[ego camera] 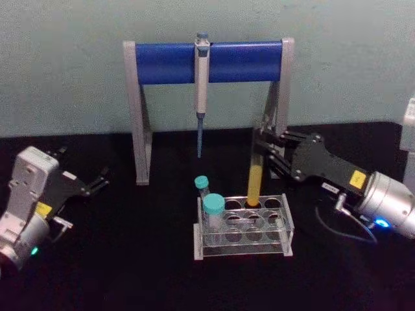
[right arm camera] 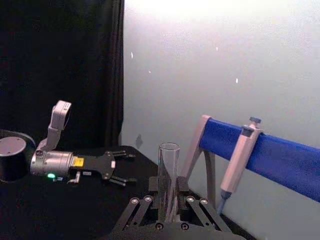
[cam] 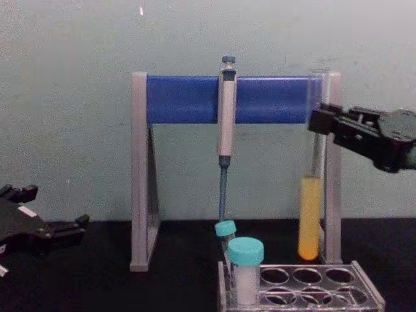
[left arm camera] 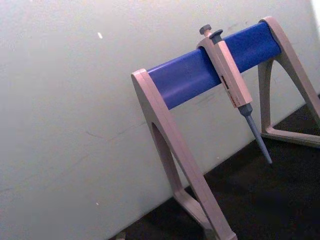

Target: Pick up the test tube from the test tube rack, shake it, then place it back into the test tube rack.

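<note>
Leftmost, the left gripper (right arm camera: 131, 168) is parked low on the table at about 9 o'clock from the rack (ego camera: 285, 241), well apart from it, with its fingers spread and nothing between them. It is judged to have no part in the coming move.

Moving right, two capped tubes (ego camera: 213, 206) are seen in the rack's left end, clear of the working hole.

Next, the tube (ego camera: 253, 184) is held upright, its long axis close to vertical, open mouth at 12 o'clock and yellow liquid at 6 o'clock. In the chest view its round bottom is seen just above the rack's top plate and apart from it, so it is taken to be lifted out of the rack. In the head view that bottom is lined up over a back-row hole a little right of the middle.

Farthest right, the right gripper (ego camera: 259, 152) is brought in from 3 o'clock and is clamped on the bare glass of the upper tube, well above the liquid.

The hole lies at 6 o'clock from the grip, along the tube's own axis. A straight descent is therefore judged enough for the return. The stand (cam: 333, 195) has its right leg just behind the tube, so a shake toward 12 o'clock in the head view is judged risky.
</note>
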`<action>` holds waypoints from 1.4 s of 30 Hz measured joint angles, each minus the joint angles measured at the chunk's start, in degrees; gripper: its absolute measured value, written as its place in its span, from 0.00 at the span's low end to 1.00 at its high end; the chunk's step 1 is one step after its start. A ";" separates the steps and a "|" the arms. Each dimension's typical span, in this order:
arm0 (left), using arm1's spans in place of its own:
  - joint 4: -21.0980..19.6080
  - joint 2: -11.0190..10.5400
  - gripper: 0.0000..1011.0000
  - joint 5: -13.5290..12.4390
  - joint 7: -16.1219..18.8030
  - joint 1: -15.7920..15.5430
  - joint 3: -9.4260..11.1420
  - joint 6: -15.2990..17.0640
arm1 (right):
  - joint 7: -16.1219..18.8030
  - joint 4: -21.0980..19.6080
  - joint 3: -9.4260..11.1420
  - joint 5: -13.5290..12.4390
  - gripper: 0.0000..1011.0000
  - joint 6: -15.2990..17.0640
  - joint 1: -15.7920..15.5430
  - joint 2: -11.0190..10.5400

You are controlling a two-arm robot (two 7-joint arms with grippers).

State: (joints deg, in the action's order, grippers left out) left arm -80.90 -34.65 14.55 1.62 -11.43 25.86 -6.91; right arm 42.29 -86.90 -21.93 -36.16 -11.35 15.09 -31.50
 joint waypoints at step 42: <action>0.00 0.00 0.99 0.00 0.00 0.00 0.00 0.00 | -1.22 2.61 -1.48 1.81 0.22 1.97 3.88 1.99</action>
State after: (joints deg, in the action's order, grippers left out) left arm -80.90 -34.65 14.55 1.62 -11.43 25.86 -6.91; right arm 41.07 -84.30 -23.41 -34.36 -9.39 18.97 -29.52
